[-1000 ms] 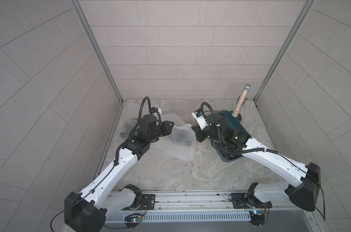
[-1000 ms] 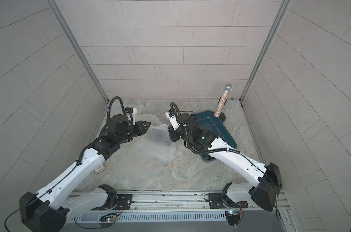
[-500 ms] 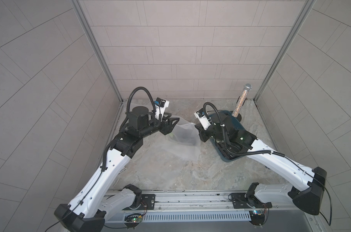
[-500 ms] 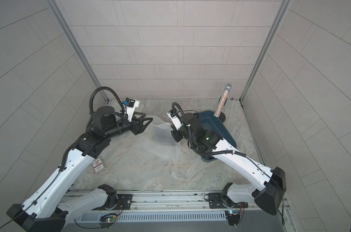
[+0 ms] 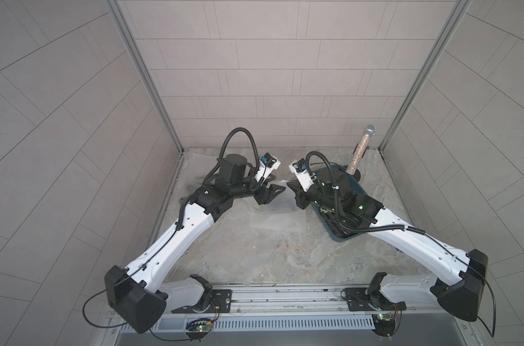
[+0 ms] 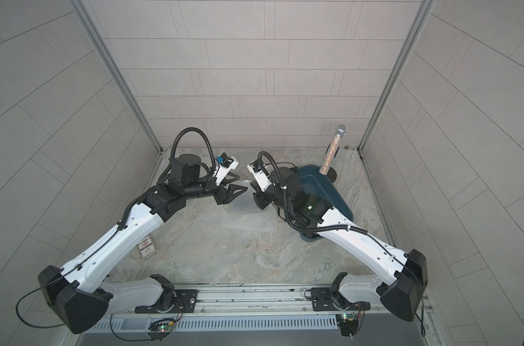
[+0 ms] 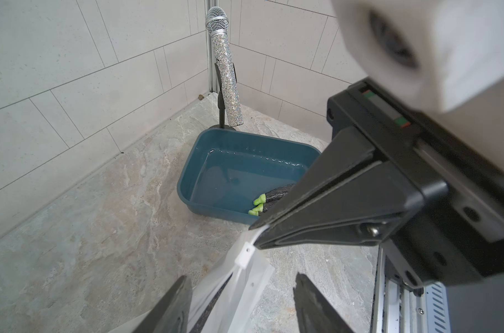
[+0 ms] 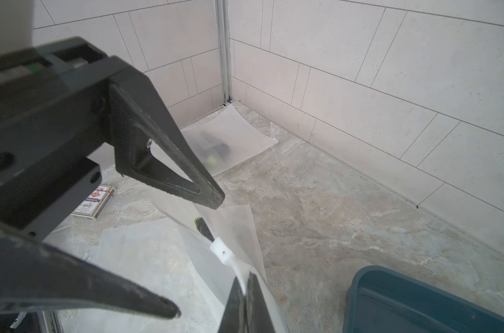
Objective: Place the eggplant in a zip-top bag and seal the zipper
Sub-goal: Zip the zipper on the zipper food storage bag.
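A clear zip-top bag (image 5: 272,218) (image 6: 248,215) lies on the stone floor between my arms, one corner lifted. A dark eggplant (image 8: 203,228) with a green stem shows through it, also seen in the left wrist view as the eggplant (image 7: 213,299). My right gripper (image 8: 246,279) (image 5: 295,191) is shut on the bag's top edge, just beside the white slider (image 8: 222,250) (image 7: 246,255). The left gripper (image 7: 242,278) (image 5: 272,194) (image 6: 236,193) hangs open over the bag, its fingers apart on either side of it and holding nothing.
A teal bin (image 7: 187,173) (image 6: 329,191) under my right arm holds two more eggplants (image 7: 276,193). A glittery microphone (image 5: 361,152) stands behind it. Another bag with an eggplant (image 8: 216,147) lies in the back left corner. A card deck (image 6: 147,247) lies by my left arm.
My left gripper has opened and moved in toward the right one. The right gripper has stayed shut on the bag's edge, shifting slightly right.
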`<action>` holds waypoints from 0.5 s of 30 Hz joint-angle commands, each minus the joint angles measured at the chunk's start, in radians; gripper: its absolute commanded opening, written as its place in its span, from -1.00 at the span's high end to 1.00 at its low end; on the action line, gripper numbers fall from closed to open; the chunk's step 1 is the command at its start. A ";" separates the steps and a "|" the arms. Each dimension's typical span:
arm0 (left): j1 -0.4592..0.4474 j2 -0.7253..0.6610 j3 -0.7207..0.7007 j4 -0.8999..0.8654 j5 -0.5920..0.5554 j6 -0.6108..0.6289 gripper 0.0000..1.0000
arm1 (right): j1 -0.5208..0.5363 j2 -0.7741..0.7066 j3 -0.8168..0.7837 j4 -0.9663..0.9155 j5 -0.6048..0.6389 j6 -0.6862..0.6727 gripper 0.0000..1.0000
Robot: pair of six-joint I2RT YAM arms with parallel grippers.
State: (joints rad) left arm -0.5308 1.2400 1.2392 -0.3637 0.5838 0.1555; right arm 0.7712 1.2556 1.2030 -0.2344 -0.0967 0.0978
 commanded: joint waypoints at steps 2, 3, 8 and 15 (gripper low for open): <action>-0.010 0.006 0.021 0.012 -0.013 0.051 -0.18 | 0.000 0.002 -0.006 0.038 -0.030 -0.009 1.00; -0.011 0.007 0.021 0.012 -0.022 0.055 -0.18 | 0.000 0.003 -0.006 0.035 -0.033 -0.009 1.00; -0.010 0.017 0.023 0.014 -0.050 0.078 -0.15 | 0.000 -0.001 -0.010 0.026 -0.061 -0.022 1.00; -0.009 0.036 0.028 0.024 -0.032 0.077 0.05 | 0.001 0.001 -0.009 0.009 -0.083 -0.036 1.00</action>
State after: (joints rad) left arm -0.5373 1.2747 1.2396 -0.3634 0.5446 0.2024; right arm 0.7712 1.2575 1.2026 -0.2359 -0.1581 0.0902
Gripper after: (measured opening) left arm 0.486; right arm 0.042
